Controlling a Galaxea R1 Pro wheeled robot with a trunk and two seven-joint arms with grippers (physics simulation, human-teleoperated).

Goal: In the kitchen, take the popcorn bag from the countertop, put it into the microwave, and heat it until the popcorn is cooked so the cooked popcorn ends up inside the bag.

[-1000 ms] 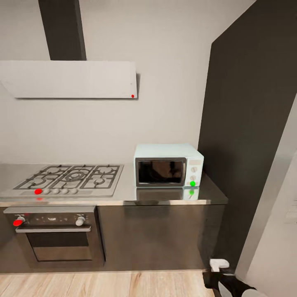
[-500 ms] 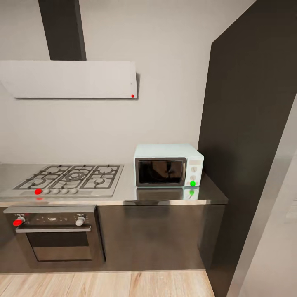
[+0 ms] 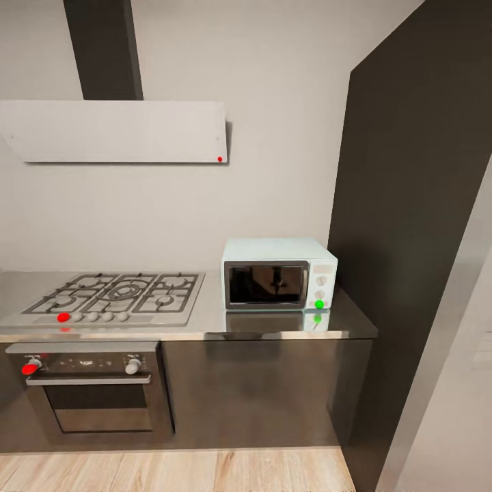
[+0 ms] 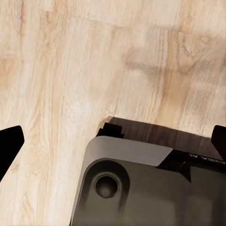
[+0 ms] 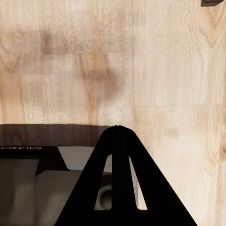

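Gone from the head view's lower corner: the arm that showed a second ago

You face the microwave [image 3: 279, 275], door shut, on the countertop [image 3: 273, 322] beside the hob [image 3: 116, 297]. Left gripper [image 4: 113, 141] hangs wide apart, empty; right gripper [image 5: 117, 136] is pressed closed on nothing, over the wood floor [image 4: 70, 70]. No popcorn bag sighted; look along the countertop

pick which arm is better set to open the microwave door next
Left, by a little: the left gripper is open and ready to grasp, while the right gripper is shut. Both point down at the wooden floor, neither near the microwave.
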